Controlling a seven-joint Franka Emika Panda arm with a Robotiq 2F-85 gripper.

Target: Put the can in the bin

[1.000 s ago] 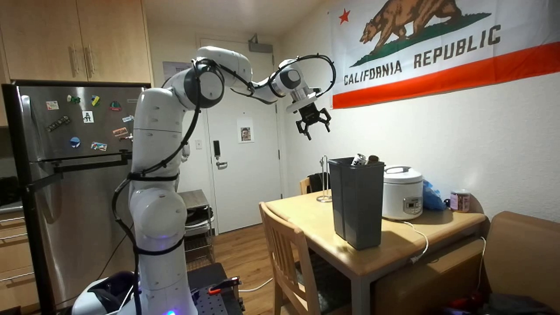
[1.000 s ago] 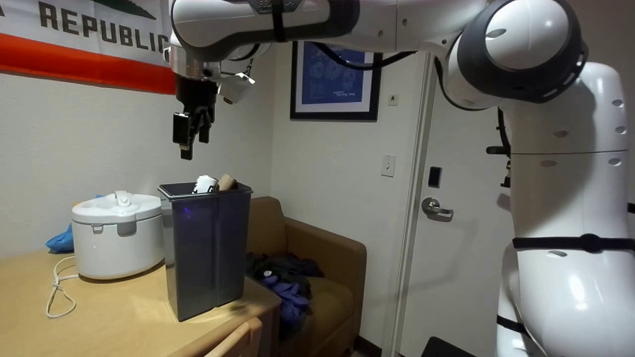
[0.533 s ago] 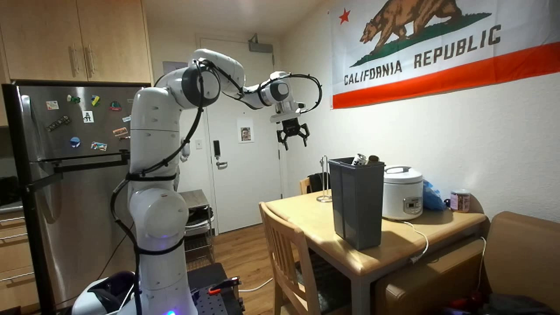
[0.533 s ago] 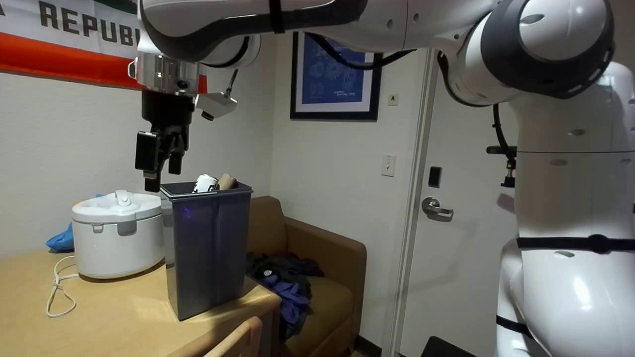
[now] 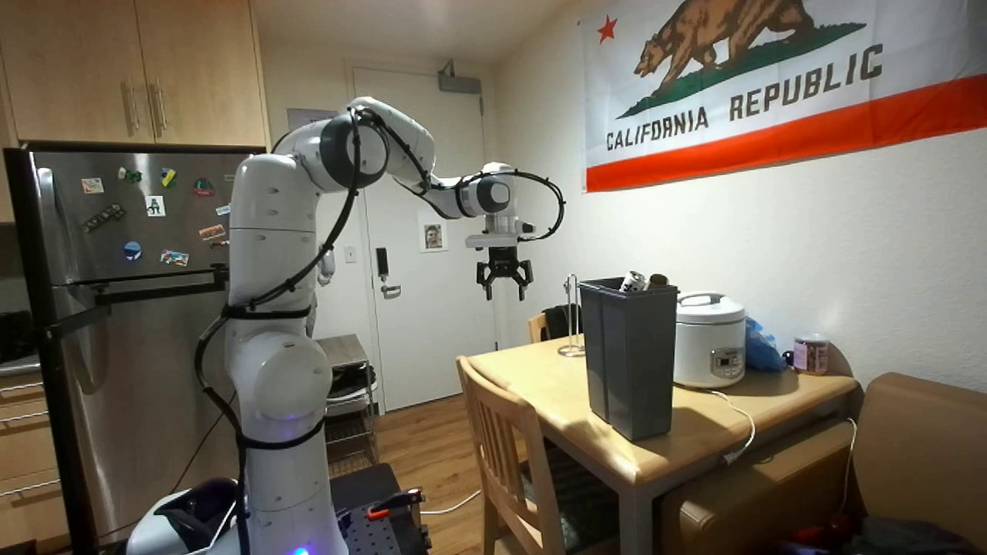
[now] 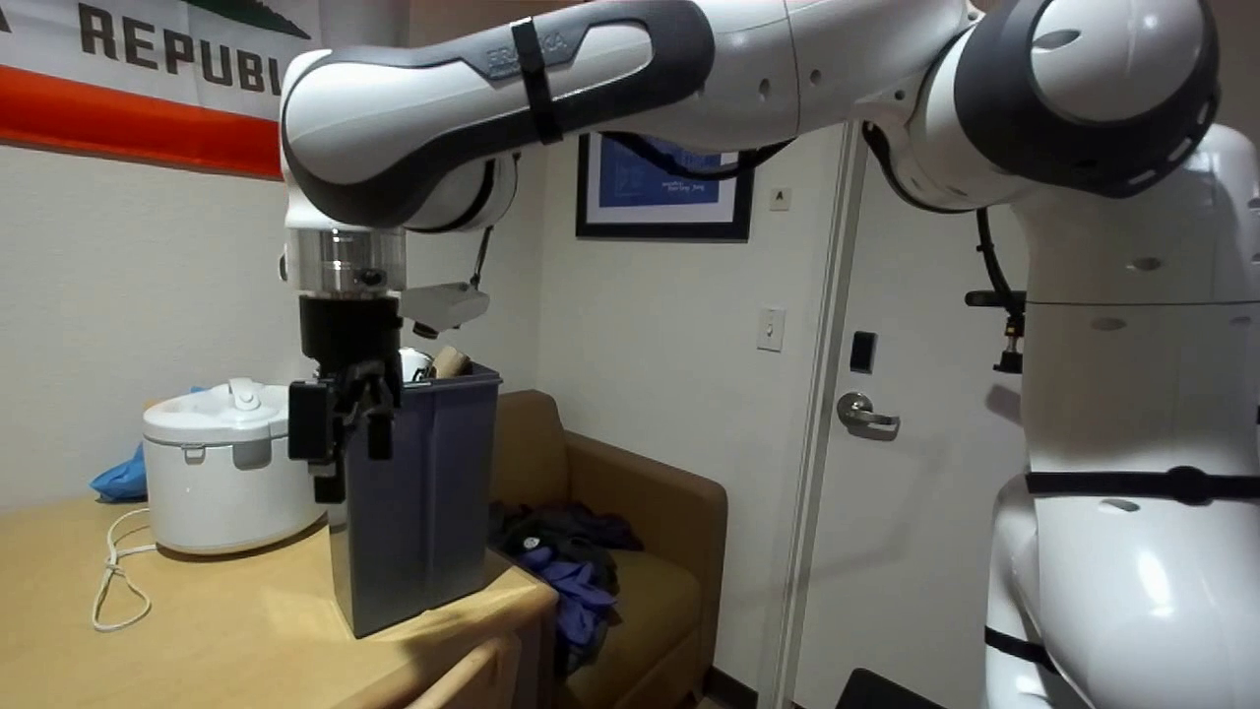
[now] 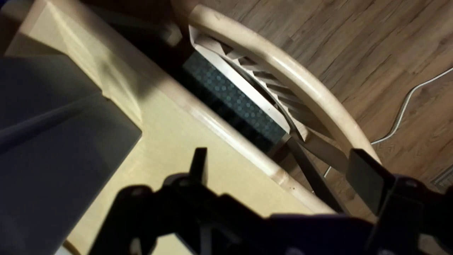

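The fingers (image 7: 199, 164) stand wide apart and grip nothing, with the table (image 7: 166, 141) and a wooden chair (image 7: 311, 85) below them in the wrist view and the bin (image 5: 628, 370) off to one side. The can (image 5: 632, 282) leans inside the bin (its white, dark-marked end shows above the rim), next to a brown tube (image 5: 658, 280). The white rice cooker (image 6: 231, 483) sits just beside the bin.
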